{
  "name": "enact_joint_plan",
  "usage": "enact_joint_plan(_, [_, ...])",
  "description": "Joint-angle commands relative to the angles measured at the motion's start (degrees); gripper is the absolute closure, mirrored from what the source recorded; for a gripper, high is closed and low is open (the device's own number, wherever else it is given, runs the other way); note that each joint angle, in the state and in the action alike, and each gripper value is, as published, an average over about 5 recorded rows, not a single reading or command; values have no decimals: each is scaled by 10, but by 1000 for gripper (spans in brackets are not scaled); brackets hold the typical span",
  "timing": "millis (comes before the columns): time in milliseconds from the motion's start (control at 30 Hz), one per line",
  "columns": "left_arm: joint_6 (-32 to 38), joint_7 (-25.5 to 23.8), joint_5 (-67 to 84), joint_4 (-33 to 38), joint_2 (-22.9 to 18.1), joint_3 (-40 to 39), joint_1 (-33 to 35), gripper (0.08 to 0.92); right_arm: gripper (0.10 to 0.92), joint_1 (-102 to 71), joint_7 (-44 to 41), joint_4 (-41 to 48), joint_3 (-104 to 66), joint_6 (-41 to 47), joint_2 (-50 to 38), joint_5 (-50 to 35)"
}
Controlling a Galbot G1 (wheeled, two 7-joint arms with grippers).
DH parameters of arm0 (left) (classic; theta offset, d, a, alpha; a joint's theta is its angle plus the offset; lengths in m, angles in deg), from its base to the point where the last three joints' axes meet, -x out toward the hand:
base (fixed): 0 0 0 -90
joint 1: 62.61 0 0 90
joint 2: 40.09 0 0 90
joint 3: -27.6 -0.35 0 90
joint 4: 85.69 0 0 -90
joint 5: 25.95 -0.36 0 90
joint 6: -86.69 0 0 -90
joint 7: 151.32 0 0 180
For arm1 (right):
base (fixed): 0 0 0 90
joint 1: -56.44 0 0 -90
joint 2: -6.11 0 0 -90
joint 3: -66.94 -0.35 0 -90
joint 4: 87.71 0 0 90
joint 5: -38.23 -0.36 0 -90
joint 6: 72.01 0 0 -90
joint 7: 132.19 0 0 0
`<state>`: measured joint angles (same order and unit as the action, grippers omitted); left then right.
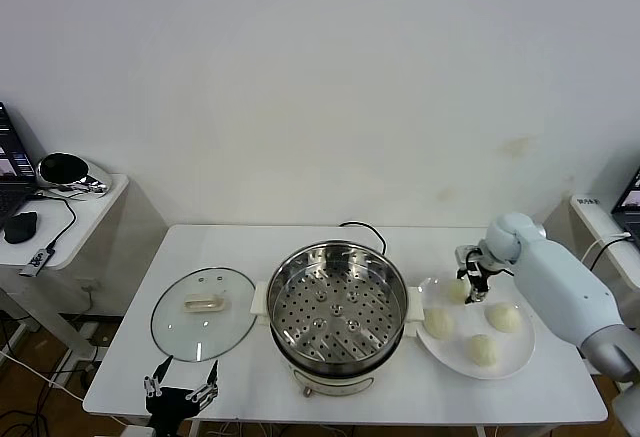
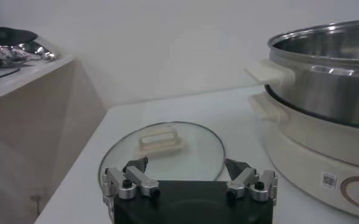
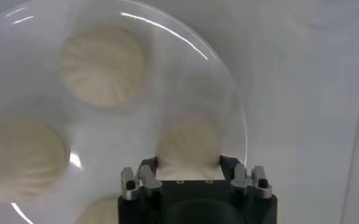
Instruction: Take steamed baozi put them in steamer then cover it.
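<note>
Head view: the steamer [image 1: 337, 317] stands at lower centre of the frame on the white table [image 1: 250, 257], open side up, its perforated tray bare. Its two cream handles lie on a left-right axis. A black cord [image 1: 362, 227] leaves it toward the upper edge of the table. The cover [image 1: 204, 312] lies flat at lower left, just beside the steamer; its oblong handle runs left-right. At lower right a white plate [image 1: 513, 359] carries four baozi [image 1: 483, 349], domes up. The right gripper [image 1: 468, 285] is at the plate's upper-left edge, over the bun nearest the wall. The left gripper [image 1: 181, 390] sits at the bottom edge, below the cover, jaws apart and holding nothing. A side table [image 1: 75, 219] at far left carries a helmet-like object [image 1: 62, 170].

Left wrist view: the left gripper [image 2: 189, 182] faces the cover [image 2: 162, 152]. The steamer [image 2: 325, 115] fills the right of the frame.

Right wrist view: the right gripper [image 3: 189, 170] has its jaws at both sides of one baozi [image 3: 188, 146], closing on it. That bun rests on the plate [image 3: 228, 91]. Three more buns are in frame: one at upper left, one at the left edge, one partly hidden at the bottom.
</note>
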<state>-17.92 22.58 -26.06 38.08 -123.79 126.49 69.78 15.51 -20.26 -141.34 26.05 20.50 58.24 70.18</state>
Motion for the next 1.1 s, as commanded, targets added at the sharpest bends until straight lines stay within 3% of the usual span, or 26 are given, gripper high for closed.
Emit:
enact_joint_plan(33, [0, 0, -2, -2, 0, -3, 0, 177, 420, 1, 1, -5, 0, 3, -3, -16])
enact_joint_plan(267, [0, 0, -5, -1, 2, -7, 0, 177, 442, 22, -15, -47, 14, 13, -32, -70])
enact_joint_plan(533, [-5, -2, -8, 9, 2, -7, -1, 177, 441, 201, -52, -159, 168, 29, -95, -249])
enact_joint_plan(800, [-13, 0, -8, 25, -6, 1, -6, 177, 440, 406, -93, -163, 315, -1, -21, -357])
enact_joint_plan(933, [-14, 1, -8, 35, -11, 3, -7, 177, 442, 432, -106, -149, 330, -95, 42, -409])
enact_joint_plan(1100, [-15, 3, -9, 43, -22, 4, -7, 177, 442, 425, -125, -125, 342, -304, 120, -425])
